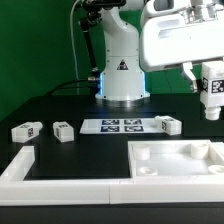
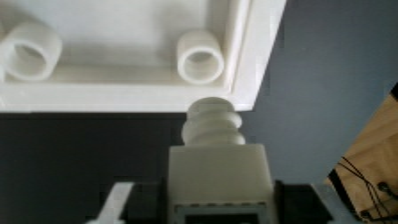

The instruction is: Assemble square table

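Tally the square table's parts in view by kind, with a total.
Tabletop: 1
Legs: 4, one of them held in the claw
Total: 5

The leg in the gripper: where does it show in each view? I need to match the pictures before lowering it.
Exterior view: the held leg hangs at the exterior view's right, in the picture just above the tabletop at its far corner.
Wrist view: the held leg is in the centre, with its threaded tip toward a round socket near the tabletop edge.
Shared landmark: the white tabletop.
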Controlling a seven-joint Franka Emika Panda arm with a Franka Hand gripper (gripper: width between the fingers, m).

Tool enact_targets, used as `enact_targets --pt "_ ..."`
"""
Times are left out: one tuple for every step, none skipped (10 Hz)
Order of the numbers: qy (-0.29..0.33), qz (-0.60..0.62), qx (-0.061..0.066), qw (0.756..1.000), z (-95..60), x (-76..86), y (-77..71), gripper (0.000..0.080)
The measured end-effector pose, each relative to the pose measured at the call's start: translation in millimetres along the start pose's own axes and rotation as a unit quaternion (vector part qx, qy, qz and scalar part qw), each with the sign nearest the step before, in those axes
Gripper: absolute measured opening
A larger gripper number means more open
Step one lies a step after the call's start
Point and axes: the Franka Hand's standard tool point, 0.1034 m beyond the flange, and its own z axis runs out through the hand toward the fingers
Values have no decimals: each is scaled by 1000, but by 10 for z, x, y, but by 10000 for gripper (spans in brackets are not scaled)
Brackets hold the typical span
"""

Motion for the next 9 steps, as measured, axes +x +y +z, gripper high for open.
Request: enact_targets --pt "-2 24 1 1000 12 -17 96 287" --pt "-1 21 4 1000 8 -13 48 287" --pt "-2 20 4 1000 11 -16 34 287" --pt "-2 20 4 1000 12 -16 41 287" --pt "1 20 4 1000 25 -22 32 287" --pt "20 18 5 1000 114 -62 -33 287" --pt "19 11 7 1000 206 -104 -157 287" --pt "23 4 5 1000 235 -71 -153 287" --pt "25 3 2 1000 307 -64 -115 287"
